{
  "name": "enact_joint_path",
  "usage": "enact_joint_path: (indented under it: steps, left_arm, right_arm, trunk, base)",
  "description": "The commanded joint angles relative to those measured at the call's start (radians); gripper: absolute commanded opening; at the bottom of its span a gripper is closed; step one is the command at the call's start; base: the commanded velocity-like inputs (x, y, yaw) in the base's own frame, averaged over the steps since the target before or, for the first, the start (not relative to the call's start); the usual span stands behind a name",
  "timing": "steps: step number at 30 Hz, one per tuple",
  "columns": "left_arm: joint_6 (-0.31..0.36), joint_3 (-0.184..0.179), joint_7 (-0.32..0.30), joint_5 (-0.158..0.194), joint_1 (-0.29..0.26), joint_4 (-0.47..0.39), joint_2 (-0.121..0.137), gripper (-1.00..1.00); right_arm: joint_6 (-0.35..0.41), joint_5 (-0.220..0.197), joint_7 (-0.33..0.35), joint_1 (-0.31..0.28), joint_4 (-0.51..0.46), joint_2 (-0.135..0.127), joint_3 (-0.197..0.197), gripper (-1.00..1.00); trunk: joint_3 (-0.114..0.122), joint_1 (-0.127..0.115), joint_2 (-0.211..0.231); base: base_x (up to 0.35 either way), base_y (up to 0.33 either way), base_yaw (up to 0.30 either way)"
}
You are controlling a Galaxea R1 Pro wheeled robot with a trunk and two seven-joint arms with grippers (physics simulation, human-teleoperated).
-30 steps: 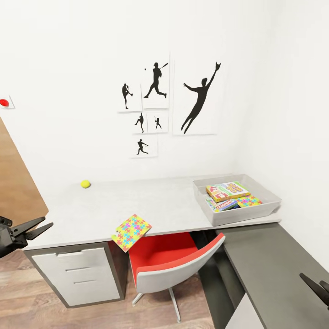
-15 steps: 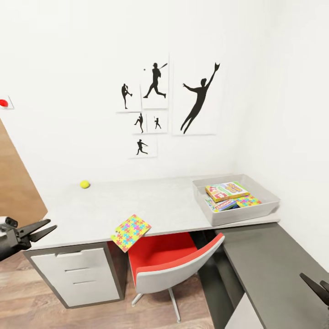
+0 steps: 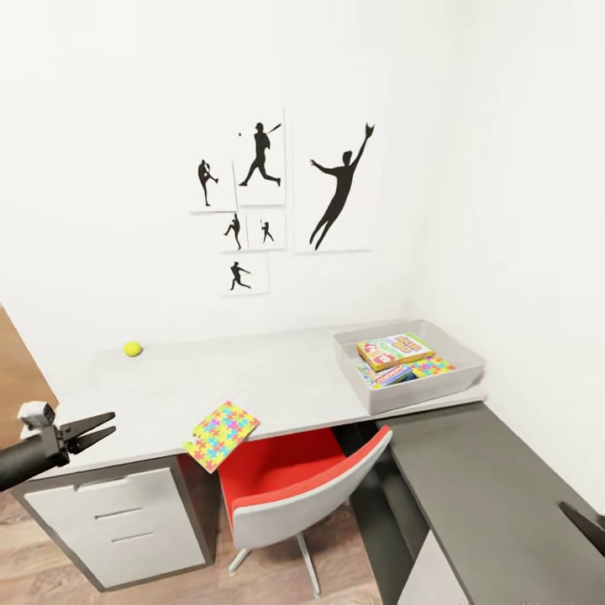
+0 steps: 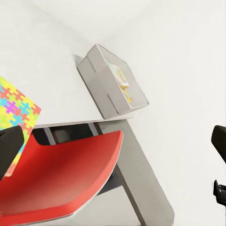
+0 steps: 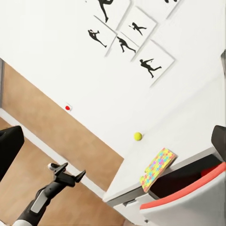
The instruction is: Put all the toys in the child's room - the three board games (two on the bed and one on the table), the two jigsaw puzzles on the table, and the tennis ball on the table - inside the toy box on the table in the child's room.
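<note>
On the light grey table [image 3: 286, 378], the tennis ball [image 3: 132, 349] lies near the wall at the left. One jigsaw puzzle [image 3: 221, 434] hangs over the front edge above the chair. The toy box [image 3: 470, 374] stands at the table's right end. It holds board games [image 3: 395, 349] stacked flat and a second puzzle [image 3: 434, 366]. My left gripper [image 3: 107, 425] hovers open and empty at the table's front left corner, left of the overhanging puzzle. My right gripper [image 3: 584, 521] is low at the right; its fingers [image 5: 9, 146] stand wide apart, holding nothing.
A red and grey swivel chair [image 3: 294, 496] is tucked under the table below the puzzle. A white three-drawer unit [image 3: 118, 525] sits under the left end. A lower dark grey cabinet [image 3: 487, 496] runs along the right wall. Sports posters [image 3: 336, 189] hang above.
The camera has shifted, so the whole scene sits further left. My left gripper has reached forward and rightward, closer to the table's front left corner. The toys have not moved.
</note>
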Motion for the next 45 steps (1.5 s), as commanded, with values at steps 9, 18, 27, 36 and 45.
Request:
enact_joint_path:
  steps: [9,18,27,36,45]
  left_arm:
    - [0.006,-0.058,0.068,0.004,-0.001,0.006,-0.016,1.0]
    - [0.004,-0.077,0.086,0.004,-0.002,0.021,-0.047,1.0]
    - [0.003,-0.076,0.088,0.005,-0.002,0.024,-0.049,1.0]
    - [0.003,-0.075,0.088,0.005,-0.002,0.025,-0.05,1.0]
    - [0.003,-0.077,0.09,0.005,-0.002,0.027,-0.051,1.0]
  right_arm:
    - [0.013,-0.008,0.002,0.0,0.0,-0.003,-0.009,1.0]
    - [0.014,-0.008,0.001,0.0,0.0,-0.005,-0.009,1.0]
    - [0.011,-0.008,0.001,0.0,-0.001,-0.004,-0.009,1.0]
    - [0.011,-0.004,0.001,0.0,-0.001,-0.001,-0.01,1.0]
    - [0.009,-0.008,0.002,0.0,-0.003,0.001,-0.01,1.0]
  trunk:
    - [0.01,0.0,-0.001]
    - [0.013,0.0,-0.001]
    - [0.017,0.0,-0.001]
    - [0.018,0.0,-0.001]
    - [-0.007,0.031,-0.057]
  base:
    - [0.0,0.0,-0.187]
    - [0.0,0.0,-0.061]
    - [0.0,0.0,0.051]
    - [0.0,0.0,0.03]
    - [0.0,0.0,0.002]
